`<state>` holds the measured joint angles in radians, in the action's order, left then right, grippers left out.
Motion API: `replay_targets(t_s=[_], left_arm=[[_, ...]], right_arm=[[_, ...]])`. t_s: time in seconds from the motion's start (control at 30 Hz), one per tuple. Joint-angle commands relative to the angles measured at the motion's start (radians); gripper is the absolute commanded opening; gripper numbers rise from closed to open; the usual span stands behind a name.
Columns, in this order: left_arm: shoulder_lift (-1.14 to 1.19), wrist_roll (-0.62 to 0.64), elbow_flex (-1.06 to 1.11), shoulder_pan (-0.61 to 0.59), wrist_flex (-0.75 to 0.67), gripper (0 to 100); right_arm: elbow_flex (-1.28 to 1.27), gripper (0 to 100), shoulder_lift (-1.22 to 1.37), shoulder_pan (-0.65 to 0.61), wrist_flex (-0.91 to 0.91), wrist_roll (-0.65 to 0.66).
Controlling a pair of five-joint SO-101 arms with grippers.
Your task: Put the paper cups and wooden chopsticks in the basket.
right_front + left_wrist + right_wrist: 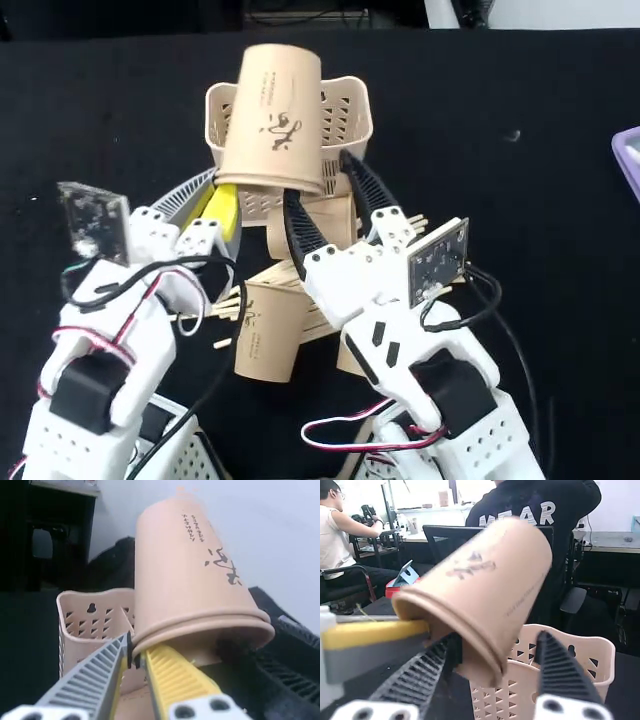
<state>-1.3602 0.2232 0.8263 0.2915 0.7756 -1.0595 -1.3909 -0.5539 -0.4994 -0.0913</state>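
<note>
A paper cup hangs tilted, mouth down, over the front of the beige basket. My left gripper, with grey and yellow fingers, is shut on the cup's rim. My right gripper, with black fingers, stands open just below the same rim, one finger on each side of it. A second paper cup lies on its side on the black table between the arms, across several wooden chopsticks. Another cup lies partly hidden behind the right arm.
A purple container sits at the table's right edge. The black tabletop stretches bare on both sides of the basket. Both arms' white bodies crowd the front of the table, with cables hanging between them.
</note>
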Motion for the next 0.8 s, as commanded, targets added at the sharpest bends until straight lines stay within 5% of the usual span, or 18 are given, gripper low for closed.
replay_targets(t_s=[0.0,0.17,0.43,0.77], left_arm=[[-0.002,-0.061,0.019,0.015,0.003,3],[-0.002,-0.069,0.041,0.015,0.003,3],[-0.003,-0.069,0.042,0.015,0.003,14],[-0.012,-0.069,-0.030,0.024,0.031,15]], right_arm=[[0.044,6.4,-0.019,0.060,0.044,-0.008],[0.042,0.8,-0.021,0.189,0.080,-0.011],[0.041,1.1,-0.021,0.195,0.080,-0.009],[0.058,1.1,-0.015,0.201,0.092,0.086]])
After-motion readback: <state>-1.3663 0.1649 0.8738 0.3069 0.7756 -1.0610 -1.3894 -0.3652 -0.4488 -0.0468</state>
